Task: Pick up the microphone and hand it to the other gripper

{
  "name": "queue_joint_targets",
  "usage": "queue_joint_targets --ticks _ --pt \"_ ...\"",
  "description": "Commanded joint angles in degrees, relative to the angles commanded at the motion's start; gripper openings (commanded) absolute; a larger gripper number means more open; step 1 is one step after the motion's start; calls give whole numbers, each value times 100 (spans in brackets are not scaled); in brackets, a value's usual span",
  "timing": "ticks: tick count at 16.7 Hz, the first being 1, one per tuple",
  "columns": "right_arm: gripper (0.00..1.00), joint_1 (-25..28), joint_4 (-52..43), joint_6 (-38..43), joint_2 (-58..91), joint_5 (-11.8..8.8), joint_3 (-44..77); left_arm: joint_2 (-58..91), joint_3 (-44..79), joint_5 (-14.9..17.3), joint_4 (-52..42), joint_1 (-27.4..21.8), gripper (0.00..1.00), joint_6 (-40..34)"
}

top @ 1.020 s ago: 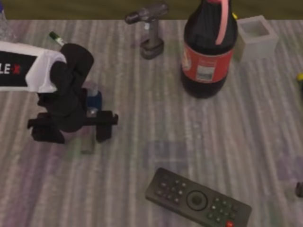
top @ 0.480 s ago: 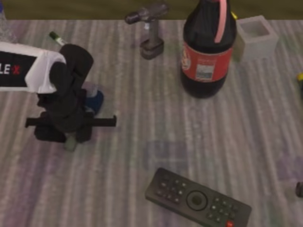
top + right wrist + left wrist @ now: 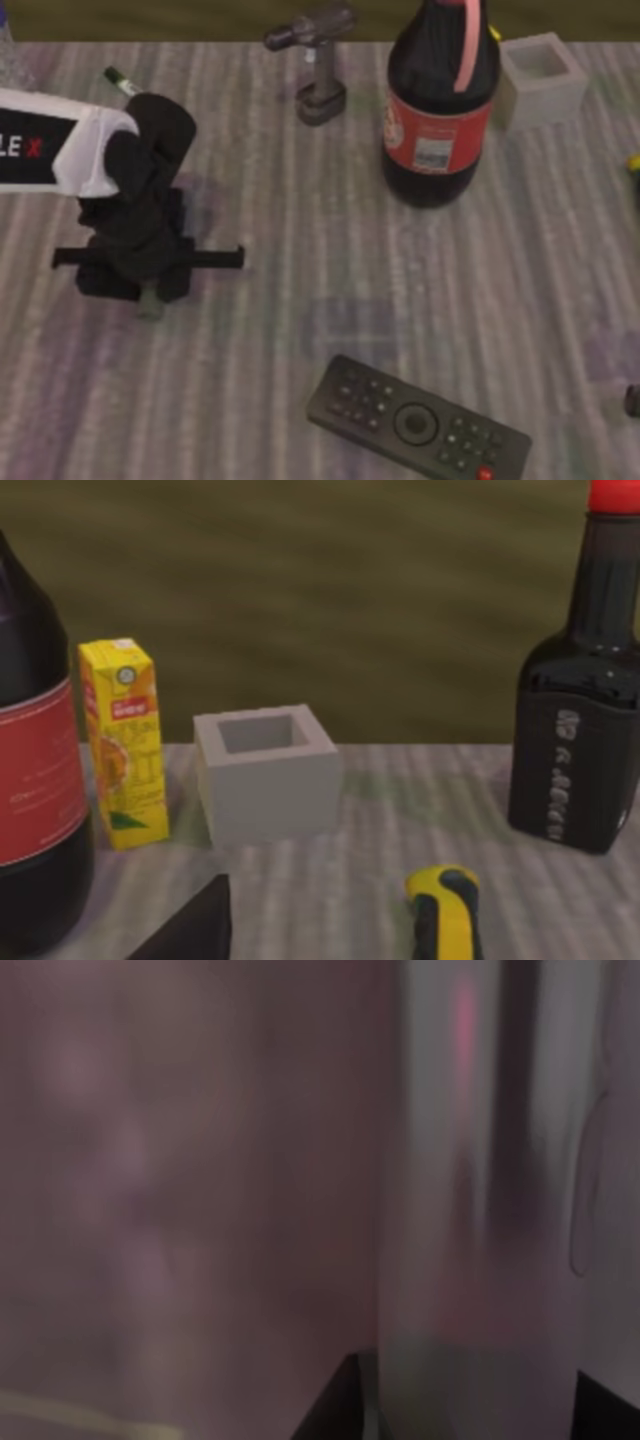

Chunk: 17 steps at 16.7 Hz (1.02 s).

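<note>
Left hand [image 3: 150,285] seen at surface [image 3: 300,300] left side, fingers clamped on microphone [image 3: 150,303]; only grey handle tip exposed below wrist. Right hand not seen. Counted: one cola bottle [image 3: 440,110], one drill [image 3: 315,60], one remote [image 3: 415,420].

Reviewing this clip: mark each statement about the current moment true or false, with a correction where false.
1. The left gripper is at the table's left side. True.
2. The remote control lies at the table's far edge. False: it lies at the near edge.
3. The cola bottle stands upright. True.
4. The grey open box is left of the drill. False: it is at the right, beyond the bottle.
5. The yellow juice carton stands beside the box. True.
</note>
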Motion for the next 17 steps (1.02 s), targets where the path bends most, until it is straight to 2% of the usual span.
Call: queue_joint_targets --ticks 3,7,10,17 --pt "100 0 0 0 0 0 0 -27 -34 84 189 0 0 44" --pt "100 0 0 0 0 0 0 -225 -258 513 1244 39 0 255" --pt "100 0 0 0 0 0 0 -492 -578 995 2539 97 0 493" --pt "100 0 0 0 0 0 0 -1391 -1580 2311 6249 242 0 1183"
